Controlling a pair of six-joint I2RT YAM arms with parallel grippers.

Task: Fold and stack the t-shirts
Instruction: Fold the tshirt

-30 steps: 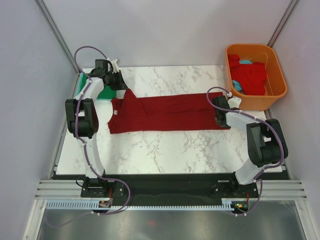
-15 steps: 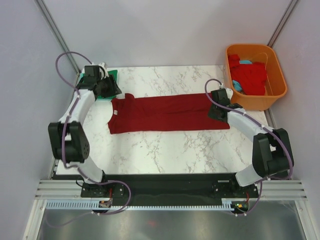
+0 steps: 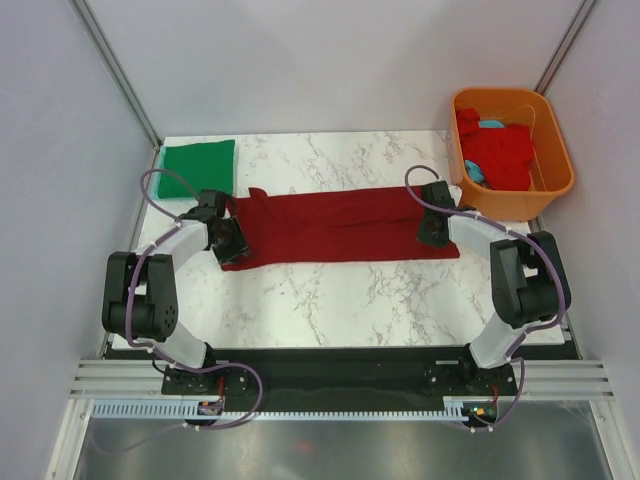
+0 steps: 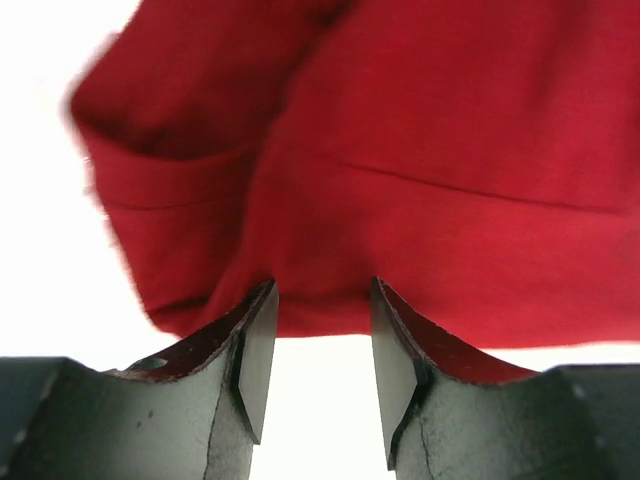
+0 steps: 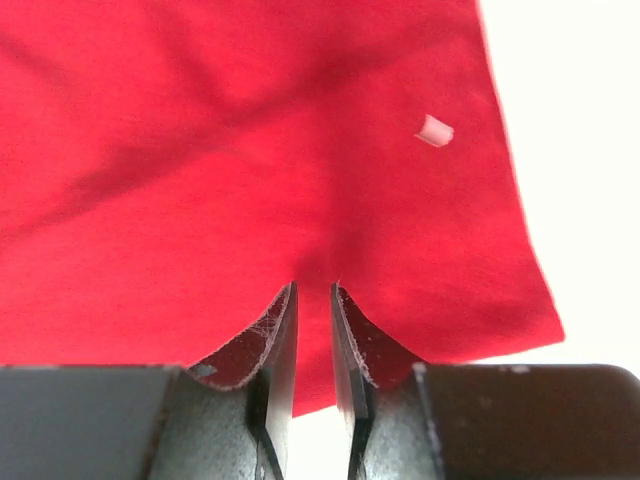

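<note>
Left gripper (image 4: 320, 290) has its jaws clearly apart with nothing between them, tips right at the edge of the dark red t-shirt (image 3: 340, 225). Right gripper (image 5: 313, 290) is down to a thin slit over the shirt's other end, and I can't tell if it's pinching cloth. The shirt lies stretched across mid-frame on the marble table (image 3: 400, 290), and a flat green cloth sits upper left.

Under me: white marble-look table (image 3: 330, 290). Pale grey walls (image 3: 330, 60) left, back & right, w/ slanted metal struts (image 3: 113, 70) in the corners. Near edge: alu rail (image 3: 110, 380), below it a shiny sheet (image 3: 330, 450), prob. steel. Light soft, even.
</note>
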